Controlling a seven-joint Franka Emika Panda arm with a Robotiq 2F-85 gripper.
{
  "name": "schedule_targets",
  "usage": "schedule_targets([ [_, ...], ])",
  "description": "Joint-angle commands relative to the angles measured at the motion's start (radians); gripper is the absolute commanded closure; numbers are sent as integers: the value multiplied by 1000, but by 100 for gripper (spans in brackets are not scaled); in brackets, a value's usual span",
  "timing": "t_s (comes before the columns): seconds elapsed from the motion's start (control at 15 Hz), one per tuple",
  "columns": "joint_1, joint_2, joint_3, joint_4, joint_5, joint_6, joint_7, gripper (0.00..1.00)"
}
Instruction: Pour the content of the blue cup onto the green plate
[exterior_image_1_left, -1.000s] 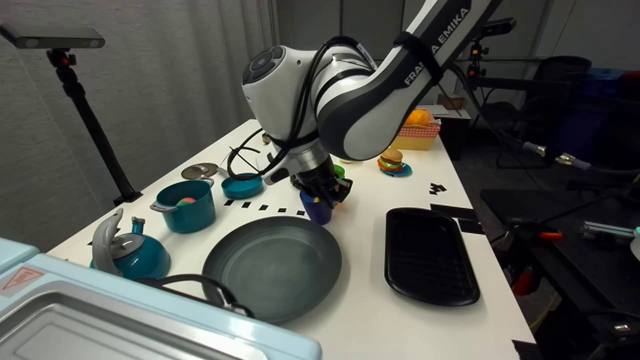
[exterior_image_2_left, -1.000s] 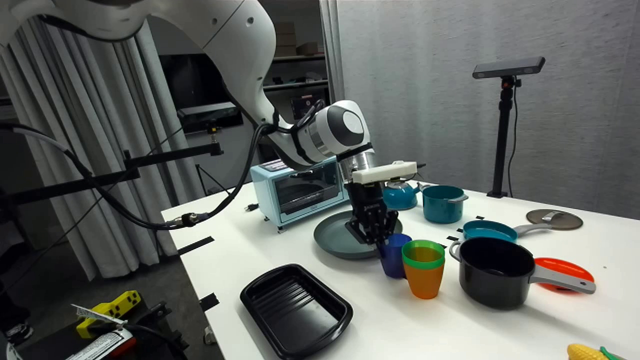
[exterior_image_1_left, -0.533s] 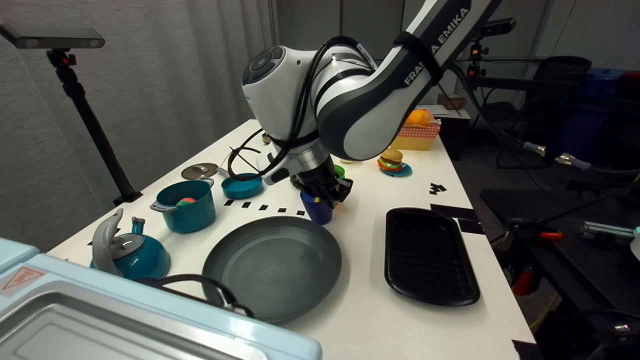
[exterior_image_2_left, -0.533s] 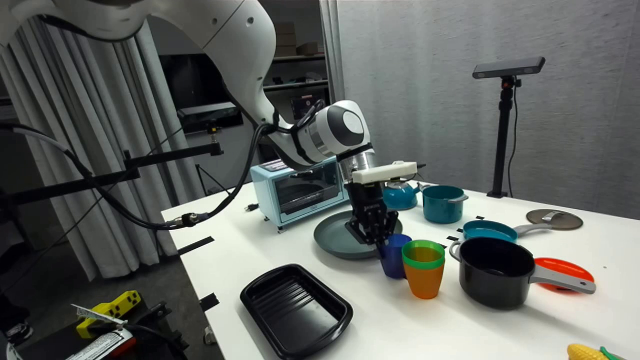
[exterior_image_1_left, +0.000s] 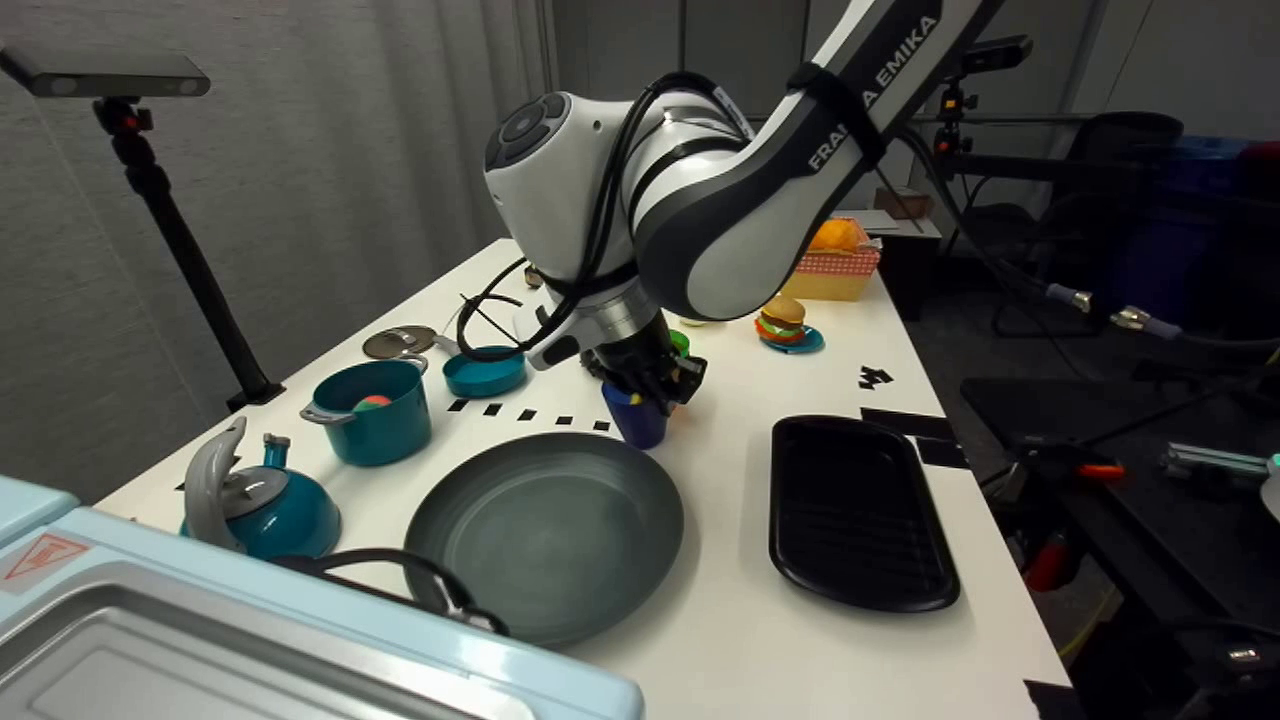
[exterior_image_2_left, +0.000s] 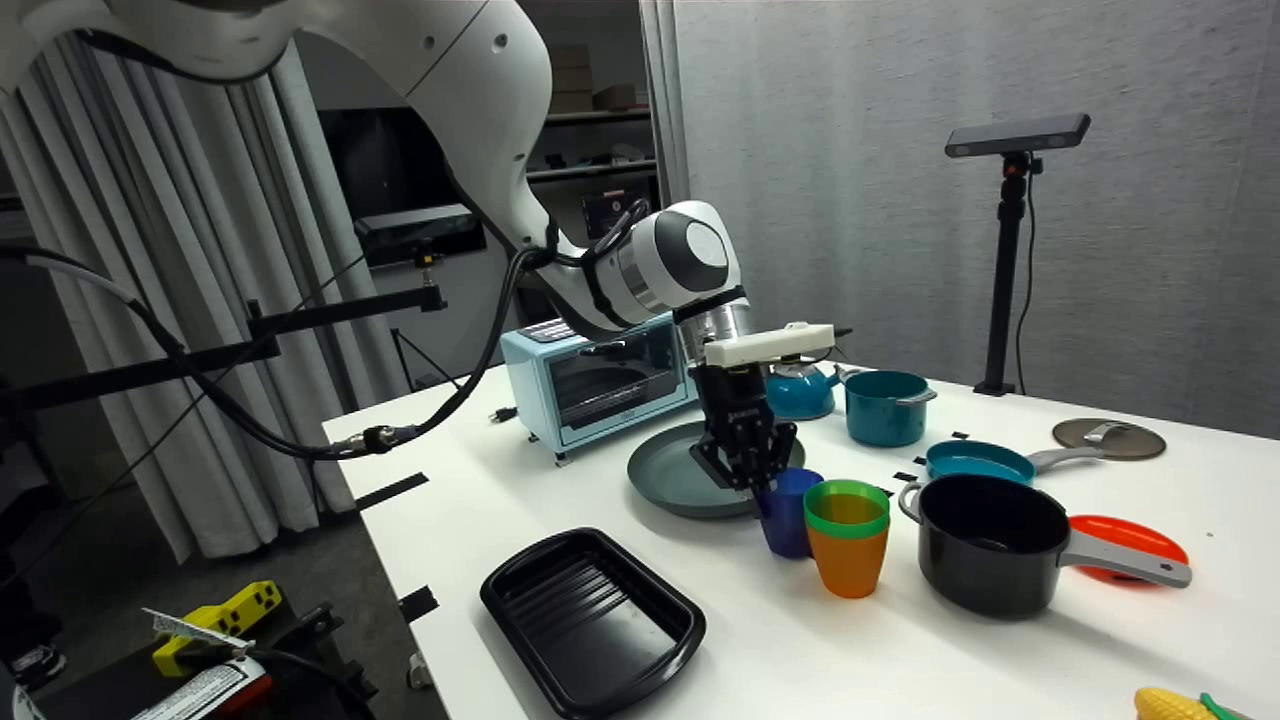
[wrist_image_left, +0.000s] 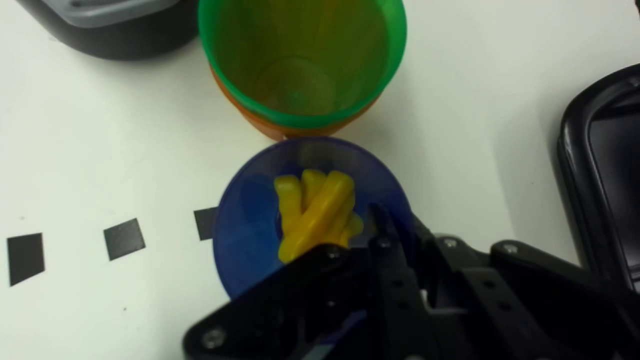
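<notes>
Yellow pieces (wrist_image_left: 315, 220) lie heaped inside the blue cup (exterior_image_2_left: 790, 515), as the wrist view shows from above. Task status, by judgement: reach complete, grasp apparently made, lift and pour not yet made. The gripper (wrist_image_left: 399, 225) straddles the wall of the blue cup — one of its fingers (wrist_image_left: 384, 242) inside the rim, its partner outside — and both appear clenched on that wall; how firmly they press cannot be told. The blue cup is roughly upright, appears to rest on the table (exterior_image_1_left: 730, 640), and stands just beside the plate (exterior_image_1_left: 550, 530). The green cup (wrist_image_left: 300, 65) stands close by; contact between the two cannot be determined. Remaining steps: lift the blue cup away from the green cup, carry it over the plate, tilt it until the pieces drop, and return it upright. The required travel should be short, since blue cup and plate lie near each other in both exterior views; the tray (exterior_image_1_left: 860, 515) lies apart from both and is not needed. Compared with the frames of one second ago, differences are minimal. The arm (exterior_image_1_left: 740, 210), plate and tray occupy the same positions. In an exterior view the outline of the blue cup (exterior_image_1_left: 637, 425) sits very slightly further toward the gripper, possibly drawn by the fingers; the change is too small to confirm.
</notes>
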Motion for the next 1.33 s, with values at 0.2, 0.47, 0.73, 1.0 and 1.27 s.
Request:
schedule_targets([
  [0.2, 6, 11, -9, 8, -18, -19, -19, 98],
  [0.47, 8, 11, -11, 8, -19, -19, -15, 98],
  [0.73, 2, 2, -2, 3, 2, -3, -2, 93],
  [1.0, 2, 2, -2, 3, 2, -3, -2, 93],
  [1.27, 2, 2, -2, 3, 2, -3, -2, 93],
])
